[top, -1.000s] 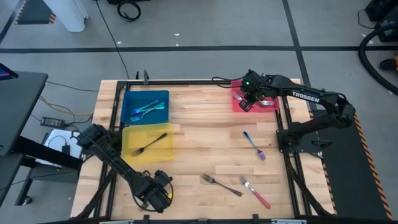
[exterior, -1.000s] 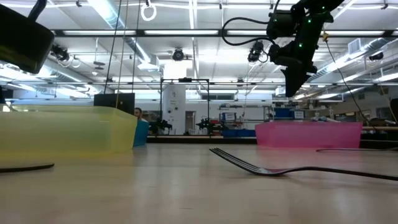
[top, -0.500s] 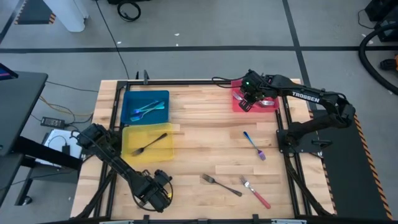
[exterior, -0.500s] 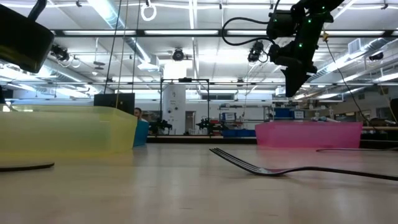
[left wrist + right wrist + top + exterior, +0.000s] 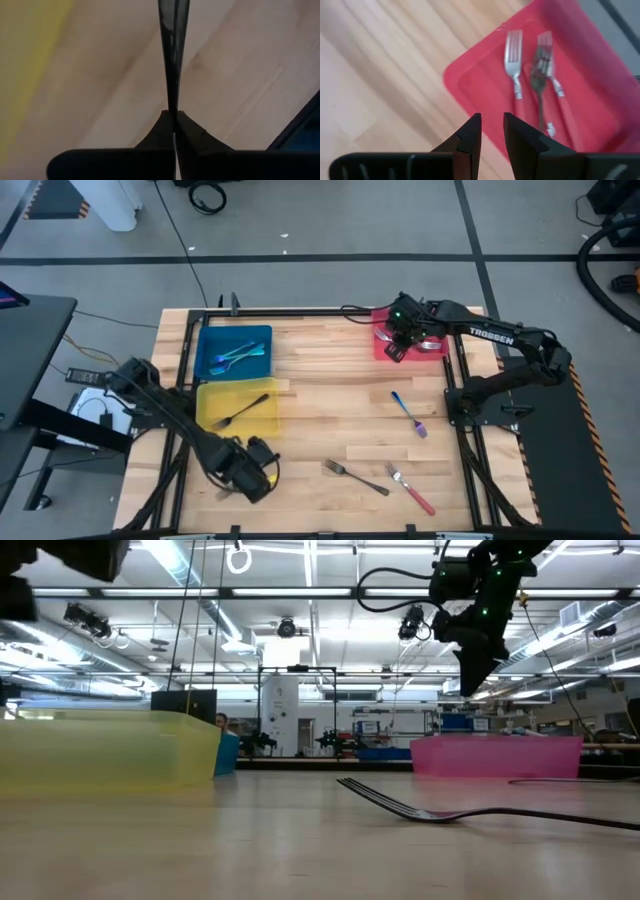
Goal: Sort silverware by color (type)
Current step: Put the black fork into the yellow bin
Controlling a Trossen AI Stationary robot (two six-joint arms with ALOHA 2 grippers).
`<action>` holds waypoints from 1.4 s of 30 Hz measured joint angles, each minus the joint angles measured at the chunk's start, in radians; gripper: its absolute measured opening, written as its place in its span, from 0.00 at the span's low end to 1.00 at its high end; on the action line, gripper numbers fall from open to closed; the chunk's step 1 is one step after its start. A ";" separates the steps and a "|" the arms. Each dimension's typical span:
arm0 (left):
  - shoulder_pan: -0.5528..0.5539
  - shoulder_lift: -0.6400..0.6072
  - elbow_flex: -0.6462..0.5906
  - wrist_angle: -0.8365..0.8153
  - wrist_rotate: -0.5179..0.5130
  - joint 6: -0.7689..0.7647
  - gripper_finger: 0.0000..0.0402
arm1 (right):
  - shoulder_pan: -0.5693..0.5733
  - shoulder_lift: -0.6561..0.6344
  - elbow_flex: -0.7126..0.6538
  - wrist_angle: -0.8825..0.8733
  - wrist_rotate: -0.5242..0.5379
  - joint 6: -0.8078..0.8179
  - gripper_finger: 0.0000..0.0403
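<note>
Left end effector (image 5: pixel 250 478) clamped on dark fork (image 5: pixel 172 45), just beside yellow tray (image 5: pixel 205 425). Right end effector (image 5: pixel 491 131) slightly parted, empty, over red tray (image 5: pixel 470 82) w/ forks beneath.

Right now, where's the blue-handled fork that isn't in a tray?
In the high view, the blue-handled fork lies on the bare table's right half, below the red tray and above the red-handled fork.

Three trays sit on the table: one blue tray (image 5: pixel 235 351), one yellow tray (image 5: pixel 237 410), one red tray (image 5: pixel 411 335). Forks, counted:

- two teal forks (image 5: pixel 238 355) in the blue tray
- one dark fork (image 5: pixel 238 412) in the yellow
- three red-handled forks (image 5: pixel 538 85) in the red
- three loose: blue-handled fork (image 5: pixel 408 412), grey fork (image 5: pixel 354 477), red-handled fork (image 5: pixel 411 489)
</note>
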 joint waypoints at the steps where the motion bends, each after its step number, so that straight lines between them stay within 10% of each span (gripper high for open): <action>1: 0.012 -0.017 0.000 -0.023 0.000 0.038 0.00 | 0.003 0.000 0.000 -0.001 -0.013 0.000 0.22; 26: 0.552 -0.189 0.001 -0.406 -0.086 0.786 0.01 | 0.373 -0.020 0.000 -0.120 -0.022 0.152 0.22; 42: 0.651 -0.190 -0.210 -0.300 -0.053 0.826 0.01 | 0.556 -0.178 0.000 -0.150 -0.017 0.292 0.22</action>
